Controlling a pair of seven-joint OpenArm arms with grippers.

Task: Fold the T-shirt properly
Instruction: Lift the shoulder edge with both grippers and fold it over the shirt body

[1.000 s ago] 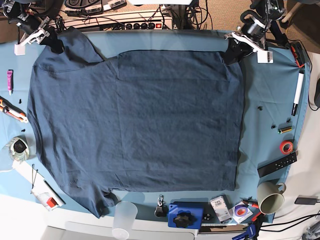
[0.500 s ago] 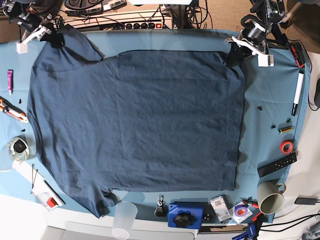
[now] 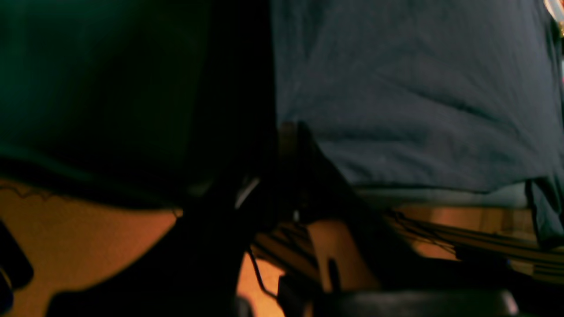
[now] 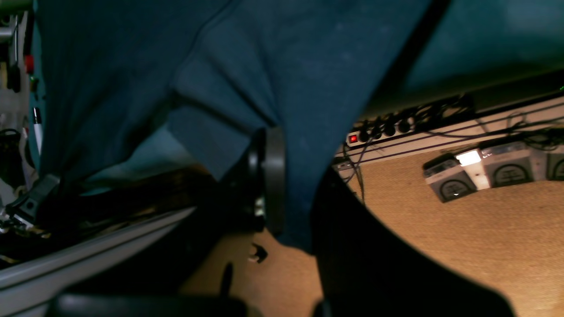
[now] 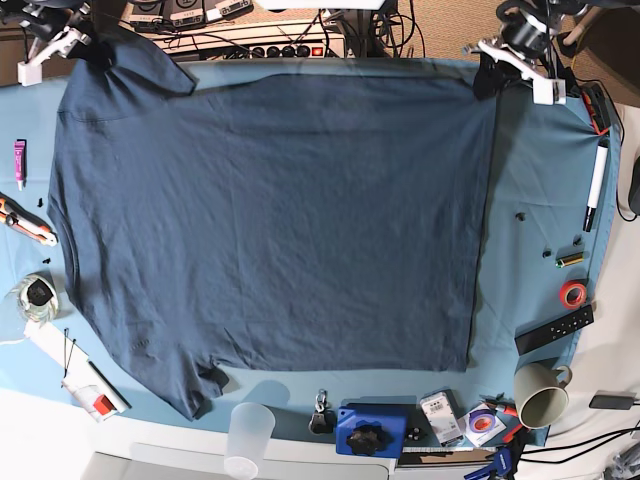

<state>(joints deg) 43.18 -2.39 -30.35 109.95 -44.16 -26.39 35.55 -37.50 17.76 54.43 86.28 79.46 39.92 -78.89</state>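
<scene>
Limp T-shirt (image 5: 270, 220) with its far edge lifted off the bench (image 5: 540, 200), near part still on it.
Soft, light; left claw (image 5: 490, 72) and right claw (image 5: 95, 48) each pinch a far corner.

T-shirt (image 5: 270, 220): plain dark navy, no print. Table cloth (image 5: 540, 200): lighter sky-blue, plain. Tape roll (image 5: 573, 293) at right edge: red-orange. Mug (image 5: 541, 394) near front-right corner: beige. Box (image 5: 371, 429) at front edge: blue, black knob. Cup (image 5: 249, 438) at front edge: translucent white. Marker (image 5: 596, 188) at right edge: white, black ends. Tube (image 5: 19, 163) at left edge: pink.
</scene>
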